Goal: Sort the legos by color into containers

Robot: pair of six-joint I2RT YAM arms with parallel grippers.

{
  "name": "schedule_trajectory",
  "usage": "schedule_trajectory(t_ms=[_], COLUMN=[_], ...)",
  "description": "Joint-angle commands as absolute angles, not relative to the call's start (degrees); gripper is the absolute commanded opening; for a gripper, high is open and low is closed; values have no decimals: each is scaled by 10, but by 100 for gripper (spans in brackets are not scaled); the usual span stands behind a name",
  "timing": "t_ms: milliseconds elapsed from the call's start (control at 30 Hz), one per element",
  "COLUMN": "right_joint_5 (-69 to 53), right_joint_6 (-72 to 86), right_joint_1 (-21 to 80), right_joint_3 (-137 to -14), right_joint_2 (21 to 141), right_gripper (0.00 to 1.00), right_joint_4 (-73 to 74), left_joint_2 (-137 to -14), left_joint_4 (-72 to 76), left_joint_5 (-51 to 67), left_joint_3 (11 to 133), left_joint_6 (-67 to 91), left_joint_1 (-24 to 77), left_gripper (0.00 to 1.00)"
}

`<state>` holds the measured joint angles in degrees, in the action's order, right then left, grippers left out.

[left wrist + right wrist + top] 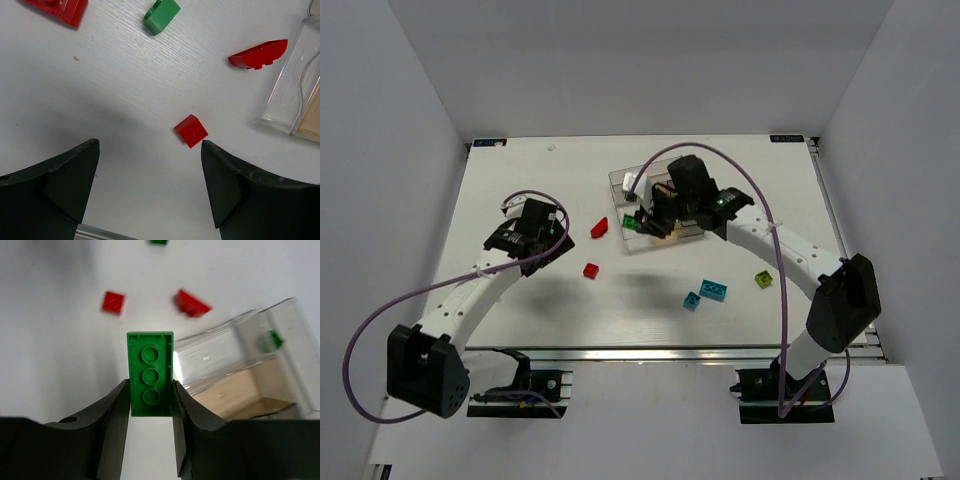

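Right gripper [150,390]: clenched on long green brick [150,374]. One finger on each long side, hollow underside with three round tubes in a row facing wrist camera, brick sticking out past fingertips. In top view, sitting over left part of bins [620,180].

Bins: joined cluster of clear boxes, mid-table toward the rear. Clear box [215,347] right beside held brick, tan-tinted box [240,390] next to it. Small green piece [270,340] visible through clear wall; inside or behind, cannot tell.

Left gripper [149,150]: released, fingers wide apart, nothing between them. Positioned over table [520,180], left of the bins and well apart from the right gripper.

Small red square brick [191,131]: on table just ahead of the finger gap, nearer the finger on picture's right, not touching.

Red sloped brick [259,53]: on table near left edge of bins, not touching.

Short green brick [161,15] and another red brick [57,7]: farther out on table, both cut by frame edge.

Larger cyan brick [714,290] and smaller cyan brick [692,300]: just beside each other on table, on near side of bins.

Lime brick [764,278]: on table right of the cyan pair, close by right arm.
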<state>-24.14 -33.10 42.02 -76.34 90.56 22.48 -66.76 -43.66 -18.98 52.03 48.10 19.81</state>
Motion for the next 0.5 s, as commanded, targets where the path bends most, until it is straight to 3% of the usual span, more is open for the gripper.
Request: schedule_trajectory(t_ms=[0,200,467], right_joint_5=[-193,-136,-85], right_joint_6=[-359,-455,-521], right_joint_1=[381,325,302], right_joint_3=[-833,-1020,-1175], right_joint_2=[956,1123,1270], right_gripper=[0,0,0], right_joint_4=[222,243,225], left_joint_2=[-708,-759,-767], left_joint_4=[-420,-406,-385], left_joint_5=[-200,-185,-147], left_joint_3=[567,601,577], left_joint_6=[481,461,456], left_joint_1=[188,171,159], left_gripper=[92,93,93])
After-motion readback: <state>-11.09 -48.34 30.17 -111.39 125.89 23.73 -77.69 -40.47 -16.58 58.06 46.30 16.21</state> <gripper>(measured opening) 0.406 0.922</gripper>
